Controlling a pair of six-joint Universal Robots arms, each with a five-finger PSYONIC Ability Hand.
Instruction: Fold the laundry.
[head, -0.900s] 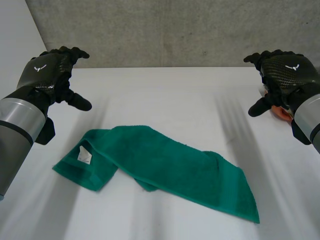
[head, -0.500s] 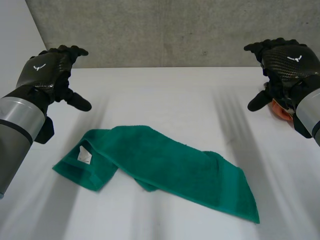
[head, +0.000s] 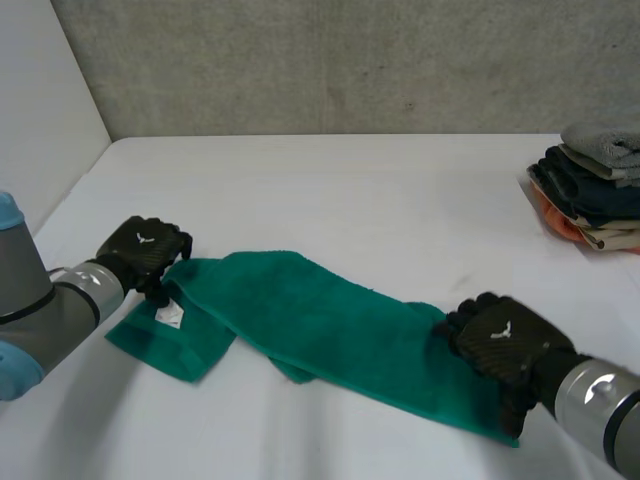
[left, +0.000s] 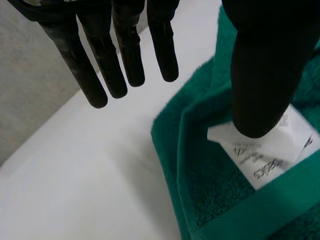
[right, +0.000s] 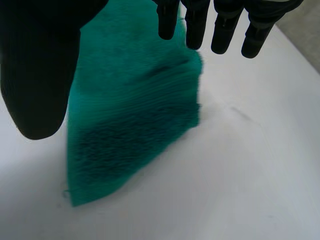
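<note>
We see the green towel lying slantwise on the white table, one end at the left and the other near and to the right, with a loose bunch along its near edge about midway. Our left hand sits low at the towel's left end. In its wrist view the fingers are straight and spread over bare table just off the cloth's edge, and the thumb hangs over the white label. It grips nothing, and we cannot tell whether the thumb touches the label. Our right hand is over the near right end, fingers straight and thumb held wide, with the cloth under the palm and nothing pinched.

We think the main risk is a poor grasp. If the left hand closes where it is, the fingers may meet only table, or the thumb may catch the label alone, so that end slips out on the lift. The left end looks doubled over, so we may take only the top layer and open it instead of folding it. If one hand grips and the other misses, the towel will drag and twist, and the bunch in the middle will set into the fold. The pile of folded clothes at the far right is well apart, so we expect no trouble there.
</note>
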